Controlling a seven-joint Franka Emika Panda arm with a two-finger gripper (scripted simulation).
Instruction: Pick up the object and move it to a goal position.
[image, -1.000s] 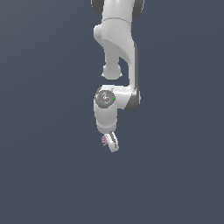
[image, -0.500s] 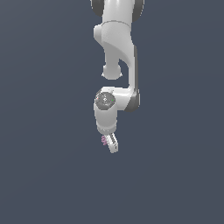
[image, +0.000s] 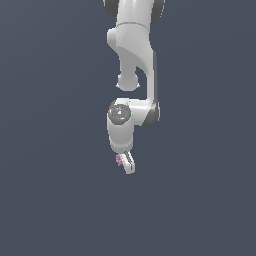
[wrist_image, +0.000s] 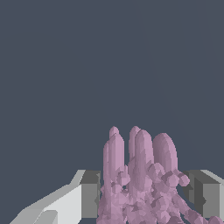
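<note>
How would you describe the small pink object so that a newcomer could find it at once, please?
Follow the white arm down to its tool. The object sits between the tool's fingers. It is the only pinkish-purple thing, lumpy and ridged, against white parts and a plain grey background.

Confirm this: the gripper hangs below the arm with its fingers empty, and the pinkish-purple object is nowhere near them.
Not right. The gripper does hang below the arm, but its fingers are not empty: the wrist view shows the pinkish-purple object sitting between them.

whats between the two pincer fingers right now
The pink object sits between the fingers, seen in the wrist view; the exterior view shows it at the pincer.
</note>
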